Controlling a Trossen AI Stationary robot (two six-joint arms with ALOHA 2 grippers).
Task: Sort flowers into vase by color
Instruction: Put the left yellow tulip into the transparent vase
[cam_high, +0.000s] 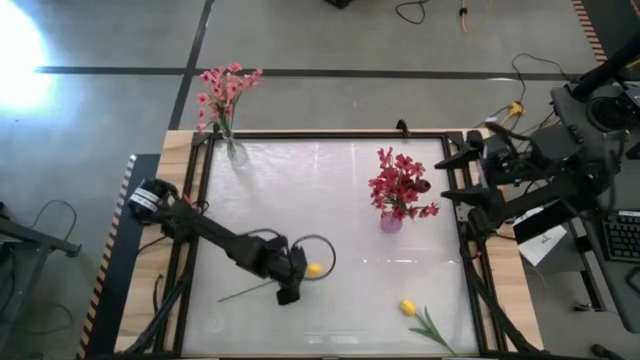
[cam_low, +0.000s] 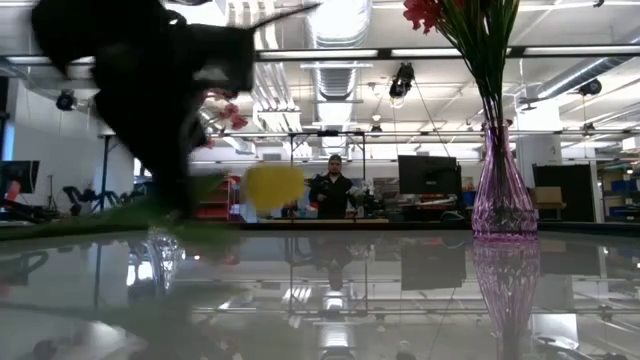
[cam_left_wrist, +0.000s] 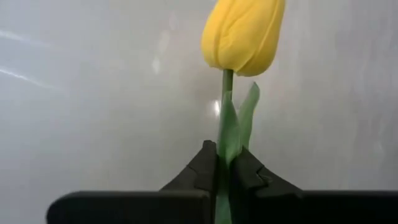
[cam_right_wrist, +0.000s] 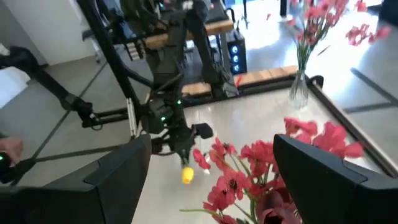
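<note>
A yellow tulip (cam_high: 314, 269) is held up near the table's front left, its green stem (cam_high: 240, 292) trailing toward the left edge. My left gripper (cam_high: 289, 290) is shut on that stem just below the bud (cam_left_wrist: 244, 34). A second yellow tulip (cam_high: 407, 307) lies flat on the table at the front right. Pink flowers (cam_high: 226, 88) stand in a clear vase (cam_high: 237, 152) at the far left. Red flowers (cam_high: 400, 186) stand in a purple vase (cam_low: 500, 190) right of centre. My right gripper (cam_right_wrist: 211, 180) waits open, raised at the table's right edge. My left gripper pinches the tulip's stem (cam_left_wrist: 227, 134), together with a thin leaf, a short way below the bud. The two fingers (cam_left_wrist: 202, 168) come slanting down from above and close from either side of the stem. The bud is clear of the table.
The table has a glossy white top inside a black frame (cam_high: 330, 135). A wide bare stretch lies between the two vases. A person (cam_low: 333, 190) stands in the room beyond the far edge.
</note>
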